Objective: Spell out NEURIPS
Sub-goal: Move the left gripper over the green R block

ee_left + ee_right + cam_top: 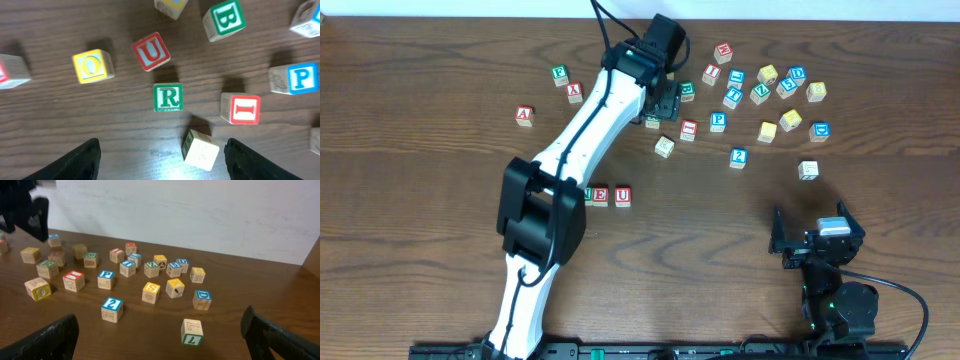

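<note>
— What takes up most of the desk [420, 200]?
— The left arm [590, 130], stretched far across it. The left gripper [162, 167] stands wide and holds nothing, above the green R block [168, 97].
— And the right gripper [160, 345]?
— Wide too, empty, low near the desk's front edge.
— The letters?
— The red E [601, 195] and red U [622, 195] sit side by side beside the left arm. The red I [245, 109] lies near the R, the blue P [301, 78] just past it. A yellow-topped block [151, 291] sits among the scattered blocks [130, 260].
</note>
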`<action>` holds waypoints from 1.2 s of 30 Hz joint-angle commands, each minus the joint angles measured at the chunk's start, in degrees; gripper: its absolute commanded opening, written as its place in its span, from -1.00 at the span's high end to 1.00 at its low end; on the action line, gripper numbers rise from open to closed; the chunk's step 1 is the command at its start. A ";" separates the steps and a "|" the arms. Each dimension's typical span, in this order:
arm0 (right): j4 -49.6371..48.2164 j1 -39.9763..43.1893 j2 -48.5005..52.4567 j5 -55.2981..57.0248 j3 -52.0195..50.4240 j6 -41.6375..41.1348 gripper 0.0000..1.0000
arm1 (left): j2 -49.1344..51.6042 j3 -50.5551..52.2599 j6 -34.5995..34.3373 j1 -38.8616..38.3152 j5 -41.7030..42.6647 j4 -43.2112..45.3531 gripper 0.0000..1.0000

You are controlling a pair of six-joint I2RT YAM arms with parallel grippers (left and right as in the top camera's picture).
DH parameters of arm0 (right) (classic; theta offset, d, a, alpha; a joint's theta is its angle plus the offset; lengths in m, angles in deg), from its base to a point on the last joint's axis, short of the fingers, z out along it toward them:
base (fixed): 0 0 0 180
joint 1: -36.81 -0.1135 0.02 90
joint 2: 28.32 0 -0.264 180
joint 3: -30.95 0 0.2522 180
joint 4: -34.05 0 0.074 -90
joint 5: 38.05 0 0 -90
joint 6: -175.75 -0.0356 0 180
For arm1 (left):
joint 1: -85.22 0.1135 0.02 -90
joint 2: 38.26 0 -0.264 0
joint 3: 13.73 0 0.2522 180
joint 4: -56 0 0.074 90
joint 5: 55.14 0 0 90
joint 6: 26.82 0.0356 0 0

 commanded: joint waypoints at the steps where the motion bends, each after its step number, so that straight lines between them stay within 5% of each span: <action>1: 0.28 0.50 -0.11 0.04 -0.07 -0.85 -0.98 | 2.40 -1.38 0.15 -0.02 1.29 0.48 -0.55; 36: 0.28 0.50 -0.11 0.04 -0.07 -0.83 -0.98 | 7.63 -1.31 0.87 -0.09 1.25 3.37 -0.46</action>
